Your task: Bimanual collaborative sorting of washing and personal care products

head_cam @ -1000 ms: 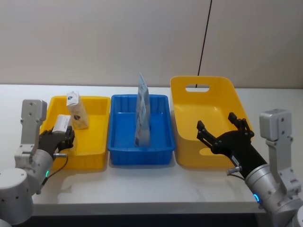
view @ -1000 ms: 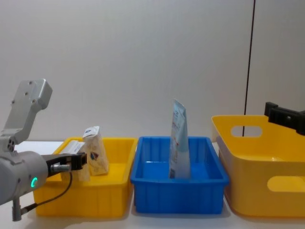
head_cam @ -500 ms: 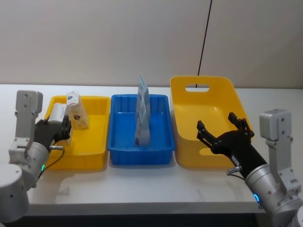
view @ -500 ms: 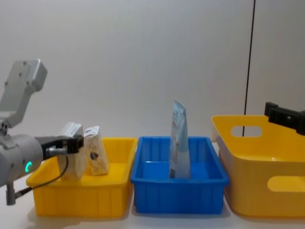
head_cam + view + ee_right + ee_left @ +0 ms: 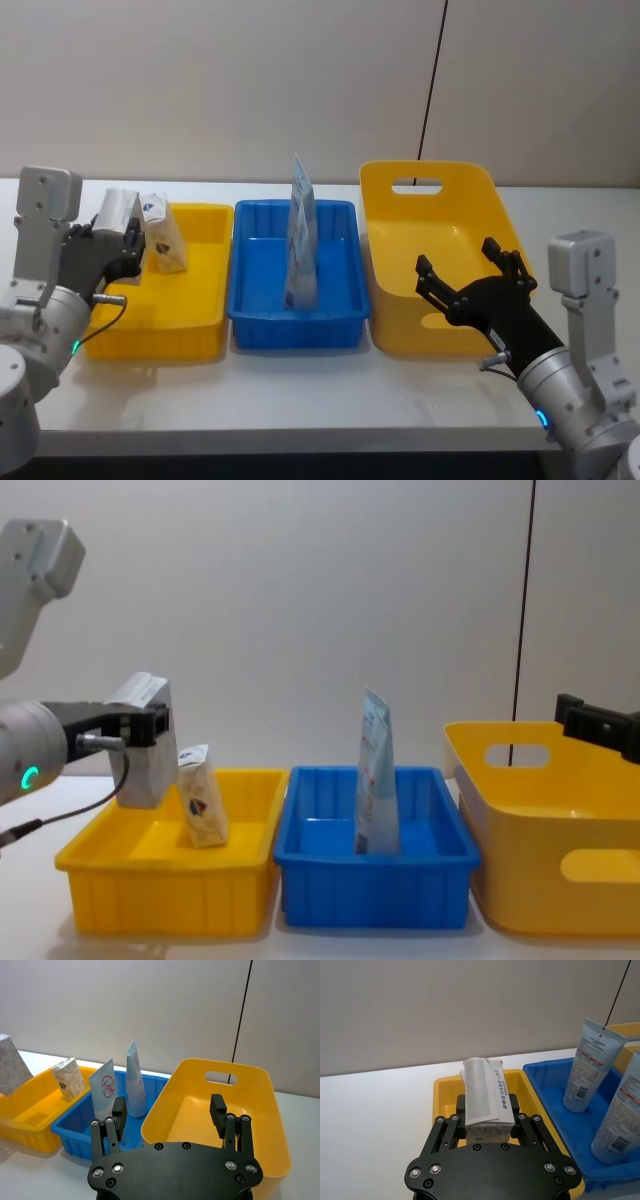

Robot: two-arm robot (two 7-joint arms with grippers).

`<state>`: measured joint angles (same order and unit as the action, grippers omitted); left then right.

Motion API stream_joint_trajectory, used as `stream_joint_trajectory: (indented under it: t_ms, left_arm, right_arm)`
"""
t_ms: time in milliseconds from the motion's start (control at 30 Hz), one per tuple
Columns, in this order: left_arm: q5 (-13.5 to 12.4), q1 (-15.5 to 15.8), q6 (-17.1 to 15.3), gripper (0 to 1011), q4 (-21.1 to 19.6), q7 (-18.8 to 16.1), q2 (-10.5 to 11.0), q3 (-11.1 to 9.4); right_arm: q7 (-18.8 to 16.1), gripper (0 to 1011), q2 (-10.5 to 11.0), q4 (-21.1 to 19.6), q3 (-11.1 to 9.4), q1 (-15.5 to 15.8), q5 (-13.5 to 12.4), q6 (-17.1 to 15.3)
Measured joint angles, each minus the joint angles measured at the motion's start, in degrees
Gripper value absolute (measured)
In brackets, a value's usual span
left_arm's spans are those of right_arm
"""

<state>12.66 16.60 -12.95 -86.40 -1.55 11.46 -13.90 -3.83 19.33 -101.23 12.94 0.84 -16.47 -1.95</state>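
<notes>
Two hands hover over our counter [image 5: 300, 400]. Nearest us, at the counter's right end, our right hand [image 5: 468, 272] hangs over the near wall of the yellow basket [image 5: 470, 190] with its fingers spread wide and holding nothing. At the counter's left end, our left hand [image 5: 122, 248] grips a cream paper-wrapped pack [image 5: 485, 1092], raised clear above the left edge of the yellow tray [image 5: 205, 320]. Farther back in that tray, a second pack [image 5: 163, 235] with a dark logo stands on end. Between tray and basket sits the blue tray [image 5: 300, 330], where two slim tubes [image 5: 135, 1080] stand upright.
</notes>
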Motion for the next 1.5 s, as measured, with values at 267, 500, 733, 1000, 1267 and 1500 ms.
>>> stream_joint_trajectory:
  t_ms: [267,500,733,1000,1267,1500]
  left_arm:
    - [-0.8,-2.47,-0.92,414,-4.87,-0.06,0.91,0.25]
    - [-1.23,-3.64,-1.29,414,-7.2,0.04,1.27,0.35]
    - [-1.45,-4.33,-1.54,414,-8.48,0.19,1.47,0.4]
    - [-1.63,-4.77,-1.68,414,-9.28,0.29,1.6,0.45]
    - [-1.72,-5.01,-1.76,414,-9.76,0.34,1.66,0.48]
    - [-1.76,-5.11,-1.81,414,-9.94,0.38,1.7,0.48]
  right_arm:
    - [0.0,1002,0.0,0.0,0.0,0.0,0.0,0.0]
    - [0.0,1002,0.0,0.0,0.0,0.0,0.0,0.0]
    - [-0.6,1002,-0.11,0.39,0.04,-0.54,-0.05,-0.03]
    - [-3.24,1002,-0.46,1.9,0.58,-2.46,-1.18,-0.33]
    - [-6.21,1002,-1.65,4.54,1.85,-5.52,-2.26,-0.74]
    - [-7.95,1002,-2.45,6.11,2.48,-7.11,-2.73,-1.0]
